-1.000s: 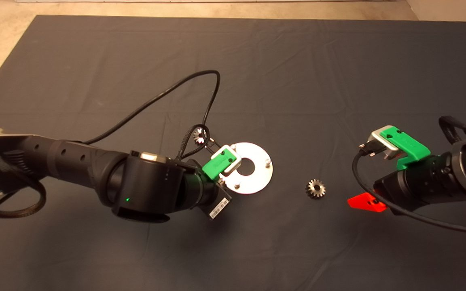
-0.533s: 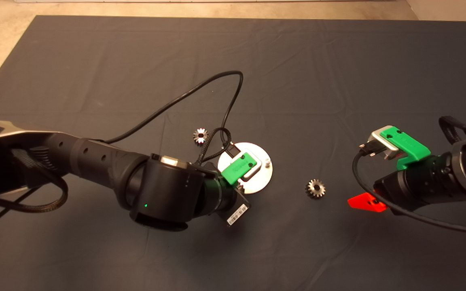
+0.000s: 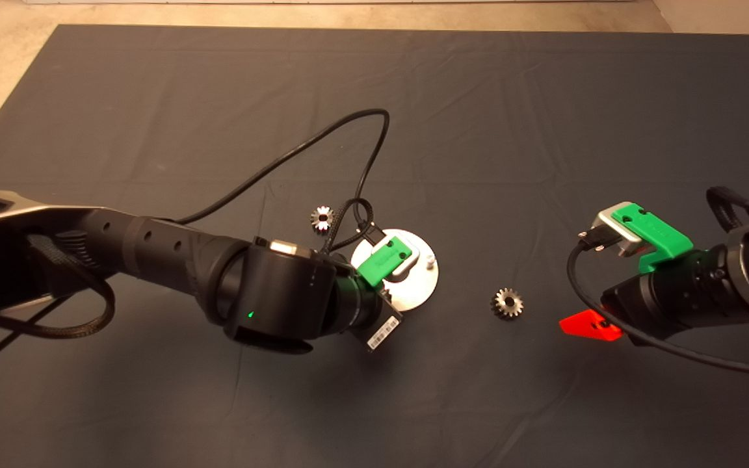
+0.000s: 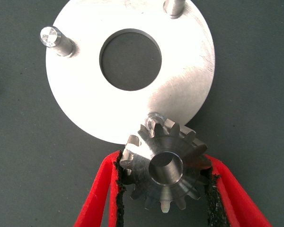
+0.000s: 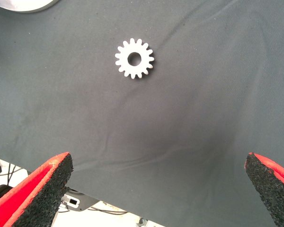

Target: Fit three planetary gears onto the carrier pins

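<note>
Gripping a gear (image 4: 165,170) between its two red fingers (image 4: 97,189), the left gripper (image 4: 163,189) hangs low over the near edge of the shiny disc (image 4: 180,90). The gear lies flat in the pads, teeth outward, its centre hole facing the wrist camera. Just past the gear's far rim the tip of a pin (image 4: 155,117) peeks out, so the hole sits a little short of that pin rather than over it. That offset is what the next move turns on, as I judge it: the gear needs a small shift toward the disc's centre hole, then a straight drop with its hole axis kept upright like the pin.

Further out on the disc stand the two other pins (image 4: 52,37), both bare (one is cut by the picture's edge). From above, the left gripper (image 3: 384,260) covers much of the disc (image 3: 421,286), with one pin (image 3: 430,259) showing beside it.

Two more gears wait on the dark mat (image 3: 478,130): one (image 3: 322,218) just behind the disc, near the left arm's cable, and one (image 3: 508,302) between the disc and the right gripper (image 3: 586,325). That gripper rests spread wide and empty, its fingers (image 5: 35,189) well apart, and it is clearly the nearer one to this gear (image 5: 134,58).
</note>
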